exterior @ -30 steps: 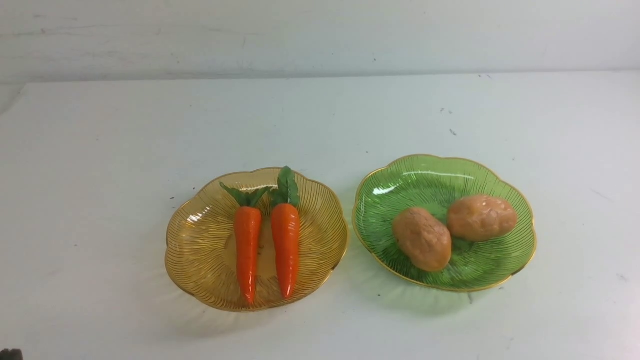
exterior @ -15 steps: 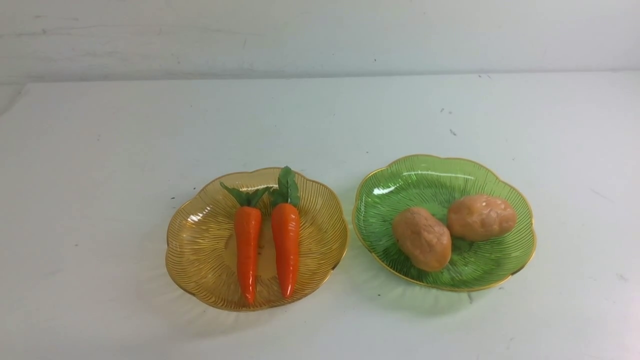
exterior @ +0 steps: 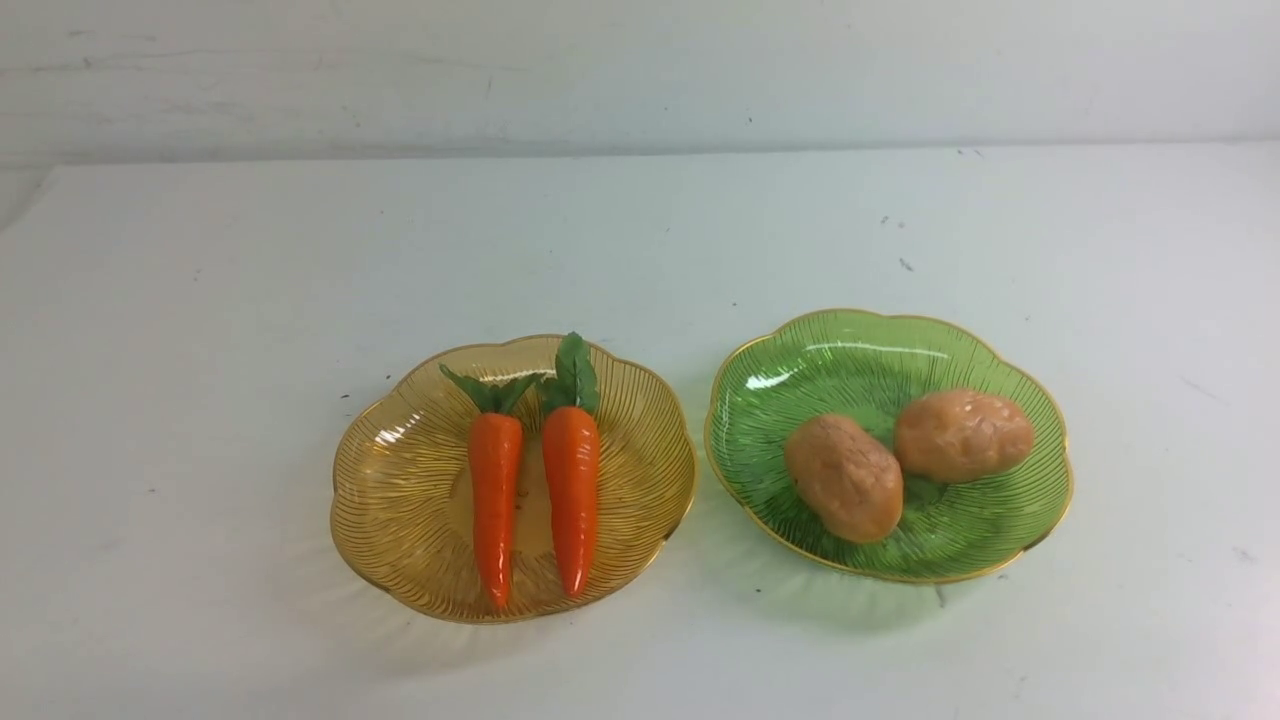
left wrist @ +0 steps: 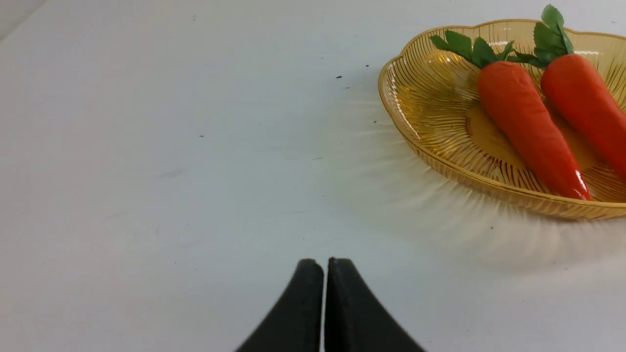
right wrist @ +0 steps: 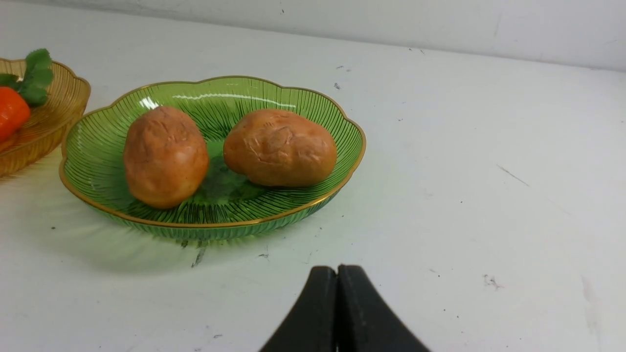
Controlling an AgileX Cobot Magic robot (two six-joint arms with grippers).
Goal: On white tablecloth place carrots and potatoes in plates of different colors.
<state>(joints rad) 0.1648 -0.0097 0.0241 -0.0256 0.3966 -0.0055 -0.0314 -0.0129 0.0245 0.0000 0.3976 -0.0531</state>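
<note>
Spreading wide, the white tablecloth [exterior: 200, 300] covers the surface up to a pale wall [exterior: 640, 70]. Both carrots [exterior: 535, 490] lie in the amber plate [exterior: 400, 500], both potatoes [exterior: 905, 460] in the green plate [exterior: 800, 370]. Left gripper [left wrist: 325, 266] and right gripper [right wrist: 337, 274] are closed, empty.

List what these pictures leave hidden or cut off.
- Arms: absent from the front view; wrist views show only the shut tips of the left gripper and right gripper.
- Right-hand carrot: tip cut off by the left wrist view's edge.
- Amber plate: mostly outside the right wrist view.
- Green plate: its centre is hidden under the potatoes.
</note>
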